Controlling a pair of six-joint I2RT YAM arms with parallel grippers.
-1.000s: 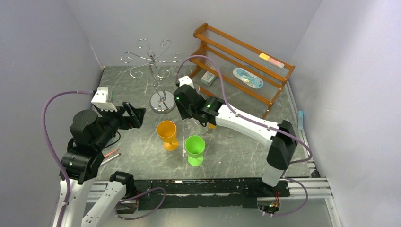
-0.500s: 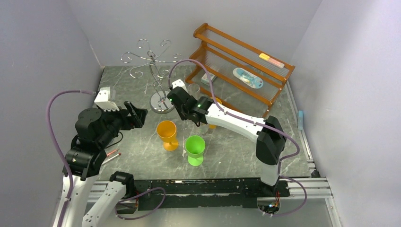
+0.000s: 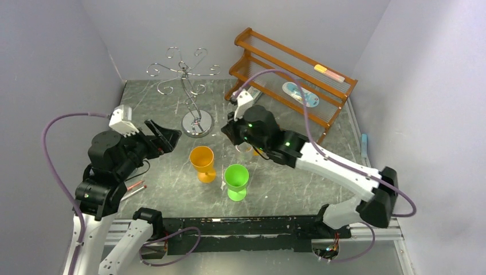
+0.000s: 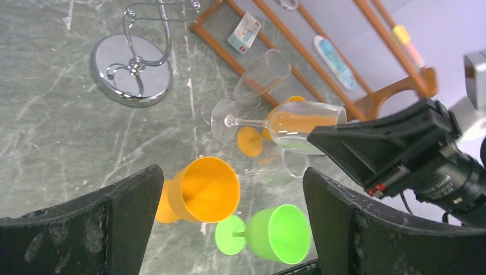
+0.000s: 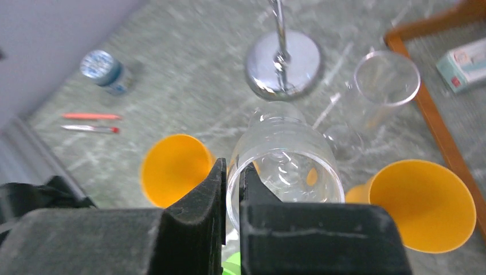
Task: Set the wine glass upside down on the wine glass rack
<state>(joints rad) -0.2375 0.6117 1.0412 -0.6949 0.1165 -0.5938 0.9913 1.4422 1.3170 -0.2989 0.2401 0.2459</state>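
Observation:
My right gripper (image 5: pixel 231 169) is shut on the rim of a clear wine glass (image 5: pixel 286 149), one finger inside the bowl and one outside. In the left wrist view the wine glass (image 4: pixel 298 123) hangs on its side above the table, its foot (image 4: pixel 223 120) pointing towards the wine glass rack (image 4: pixel 130 69). The rack (image 3: pixel 184 74), a silver wire stand with scroll arms and a round mirrored base (image 3: pixel 196 123), stands at the back left, left of my right gripper (image 3: pixel 240 137). My left gripper (image 3: pixel 166 134) is open and holds nothing, left of the cups.
An orange cup (image 3: pixel 202 160) and a green cup (image 3: pixel 236 180) stand near the middle. A second orange cup (image 5: pixel 421 203) and a clear tumbler (image 5: pixel 385 80) stand near the brown wooden shelf (image 3: pixel 292 80). Pens (image 3: pixel 134 188) lie at the left.
My right gripper has shut on the glass rim and risen, its elbow swinging out to the right. The left gripper has shifted slightly.

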